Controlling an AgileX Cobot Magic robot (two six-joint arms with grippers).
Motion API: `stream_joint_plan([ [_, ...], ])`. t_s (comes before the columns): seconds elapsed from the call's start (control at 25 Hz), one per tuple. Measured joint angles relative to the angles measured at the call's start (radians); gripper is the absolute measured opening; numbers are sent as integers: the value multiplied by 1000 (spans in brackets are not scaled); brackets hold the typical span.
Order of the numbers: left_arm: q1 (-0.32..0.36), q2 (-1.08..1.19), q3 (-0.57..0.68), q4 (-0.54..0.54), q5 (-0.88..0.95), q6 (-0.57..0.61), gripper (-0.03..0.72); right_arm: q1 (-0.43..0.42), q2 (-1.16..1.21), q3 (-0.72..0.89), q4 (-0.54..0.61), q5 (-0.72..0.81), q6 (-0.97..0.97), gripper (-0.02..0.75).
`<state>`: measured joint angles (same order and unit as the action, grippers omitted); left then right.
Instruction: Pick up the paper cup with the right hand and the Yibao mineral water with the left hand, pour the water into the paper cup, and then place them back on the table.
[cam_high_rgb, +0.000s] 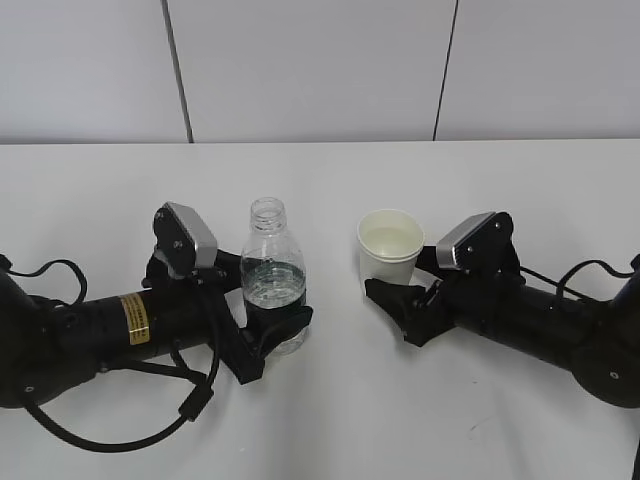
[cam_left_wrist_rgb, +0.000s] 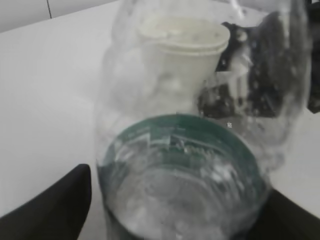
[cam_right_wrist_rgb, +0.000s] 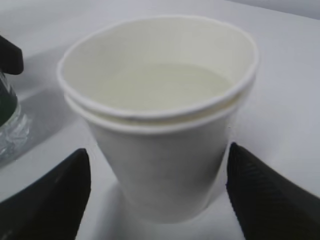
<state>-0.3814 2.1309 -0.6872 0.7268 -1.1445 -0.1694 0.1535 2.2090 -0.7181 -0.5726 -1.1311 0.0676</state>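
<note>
We judge pouring done: the paper cup (cam_right_wrist_rgb: 160, 120) holds water and stands on the table (cam_high_rgb: 330, 420), right of the Yibao mineral water (cam_high_rgb: 273, 280). The right hand (cam_high_rgb: 400, 300) and left hand (cam_high_rgb: 262, 345) flank them, fingers released; withdrawal remains.

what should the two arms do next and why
Probably draw both arms straight back. The cup stands upright on the table with water in it, and the right claw shows gaps on both sides. The bottle also stands upright between the fingers of the left claw, so both look set down.
</note>
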Motion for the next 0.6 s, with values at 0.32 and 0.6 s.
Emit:
stream_joint_plan([
  [0.32, 96, -82, 154, 2, 3, 0, 532, 0, -52, 94, 90, -11, -28, 659],
  [0.6, 184, -139, 205, -31, 1, 0, 532, 0, -69, 181, 207, -14, -32, 647],
])
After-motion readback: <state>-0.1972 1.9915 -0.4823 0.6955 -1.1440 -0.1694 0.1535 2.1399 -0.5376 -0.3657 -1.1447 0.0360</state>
